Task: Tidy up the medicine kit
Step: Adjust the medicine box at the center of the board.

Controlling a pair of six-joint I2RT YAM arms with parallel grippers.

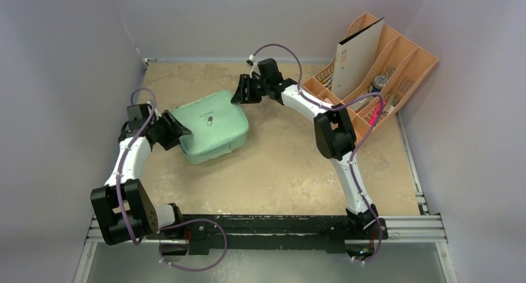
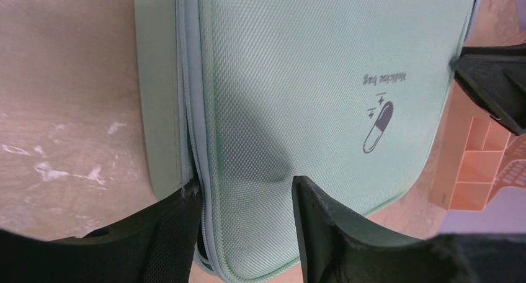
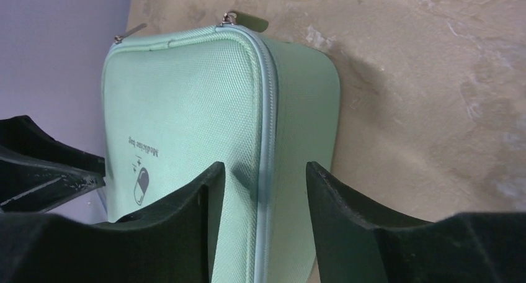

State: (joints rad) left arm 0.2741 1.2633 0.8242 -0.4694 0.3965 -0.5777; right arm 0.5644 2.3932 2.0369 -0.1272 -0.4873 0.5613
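Observation:
The mint-green medicine kit lies flat on the tan table, lid facing up, pill logo on top. My left gripper is at its left edge. In the left wrist view the kit fills the frame and the left gripper straddles the lid's rim, one finger at the zipper seam, the other just over the lid top. My right gripper is at the kit's far right corner. It is open in the right wrist view, its fingers either side of the zipper line of the kit. Two zipper pulls lie at separate corners.
A peach-orange slotted organizer stands at the back right with a white board and small items in it; it also shows in the left wrist view. Grey walls enclose the table on three sides.

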